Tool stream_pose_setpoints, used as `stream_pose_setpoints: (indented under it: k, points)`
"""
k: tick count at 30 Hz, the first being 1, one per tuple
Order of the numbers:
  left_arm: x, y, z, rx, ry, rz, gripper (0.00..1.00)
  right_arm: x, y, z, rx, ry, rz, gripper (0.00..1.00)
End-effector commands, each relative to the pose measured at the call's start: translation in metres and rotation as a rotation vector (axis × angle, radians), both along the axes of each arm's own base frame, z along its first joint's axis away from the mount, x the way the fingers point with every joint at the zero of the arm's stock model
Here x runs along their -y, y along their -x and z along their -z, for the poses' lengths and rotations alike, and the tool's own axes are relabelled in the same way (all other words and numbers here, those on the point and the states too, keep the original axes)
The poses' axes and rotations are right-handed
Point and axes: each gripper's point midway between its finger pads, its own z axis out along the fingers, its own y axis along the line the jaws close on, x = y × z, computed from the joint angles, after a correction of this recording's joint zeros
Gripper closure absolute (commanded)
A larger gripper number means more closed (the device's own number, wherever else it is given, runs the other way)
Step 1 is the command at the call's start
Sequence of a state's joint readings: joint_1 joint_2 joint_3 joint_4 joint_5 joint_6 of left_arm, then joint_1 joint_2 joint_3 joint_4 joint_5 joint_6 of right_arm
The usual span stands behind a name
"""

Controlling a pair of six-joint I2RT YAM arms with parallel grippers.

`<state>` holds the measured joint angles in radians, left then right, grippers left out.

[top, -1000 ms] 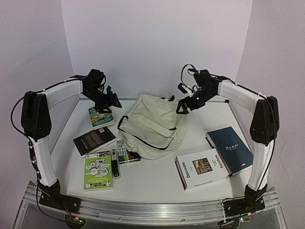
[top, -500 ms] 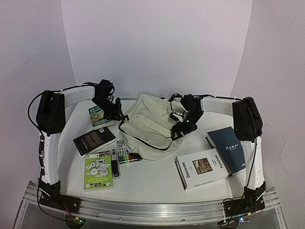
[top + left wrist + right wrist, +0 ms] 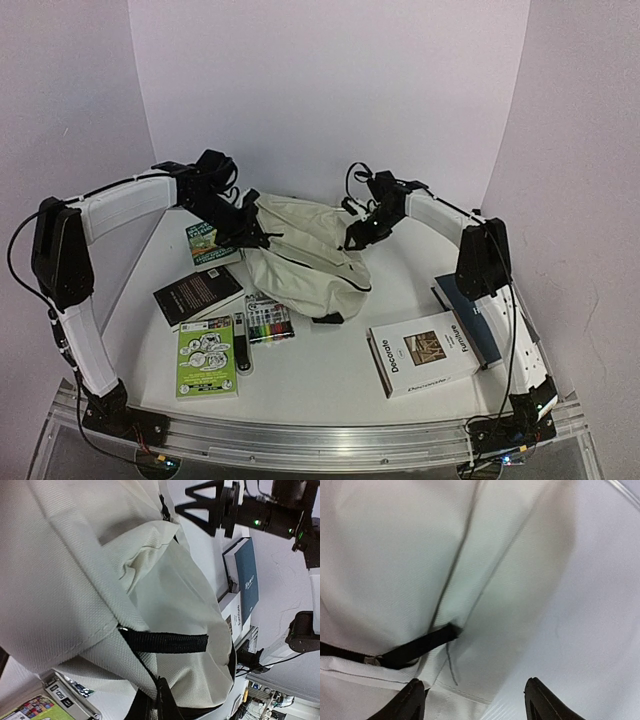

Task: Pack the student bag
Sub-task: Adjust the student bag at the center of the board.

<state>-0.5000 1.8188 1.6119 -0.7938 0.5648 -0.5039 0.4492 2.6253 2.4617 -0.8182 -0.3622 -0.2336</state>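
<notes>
The student bag (image 3: 300, 252) is a cream fabric backpack with black zippers and straps, bunched up at the middle back of the table. My left gripper (image 3: 250, 232) is shut on a fold of its left side. In the left wrist view the black fingertips (image 3: 159, 706) pinch cream cloth just under a black strap (image 3: 165, 642). My right gripper (image 3: 357, 236) is at the bag's right rear edge. It stands open (image 3: 476, 702), with a corner of the bag's fabric (image 3: 470, 675) lying between its fingers.
Left of the bag lie a small book (image 3: 209, 244), a dark book (image 3: 197, 292), a green booklet (image 3: 207, 356), a marker pack (image 3: 268, 320) and a black pen-like item (image 3: 242, 343). At the right are a white book (image 3: 425, 352) and a blue book (image 3: 245, 570).
My left gripper has closed on the bag's left side. The right gripper swung in to the bag's right edge and its jaws have narrowed. The bag is now bunched and pulled toward the back.
</notes>
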Motion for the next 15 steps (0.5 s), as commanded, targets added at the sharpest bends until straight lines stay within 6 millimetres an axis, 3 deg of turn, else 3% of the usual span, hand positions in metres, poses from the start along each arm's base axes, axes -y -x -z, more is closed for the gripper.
stream_pose_setpoints:
  k: [1, 5, 8, 12, 15]
  points:
    - [0.053, 0.024, 0.013, -0.013, 0.062, 0.070, 0.97, -0.014, -0.025, -0.032, 0.104, -0.082, -0.006, 0.36]
    - [0.097, 0.026, 0.029, -0.005, 0.055, 0.110, 0.95, -0.023, -0.028, -0.054, 0.161, -0.129, -0.016, 0.37]
    - [0.111, 0.020, 0.036, 0.000, 0.033, 0.094, 0.89, -0.023, -0.029, -0.071, 0.187, -0.144, -0.008, 0.36]
    - [0.106, 0.010, 0.023, 0.041, 0.030, 0.063, 0.58, -0.013, -0.026, -0.108, 0.244, -0.132, 0.017, 0.26]
    - [0.095, 0.004, 0.002, 0.091, 0.047, 0.039, 0.40, -0.007, -0.009, -0.149, 0.284, -0.146, -0.009, 0.20]
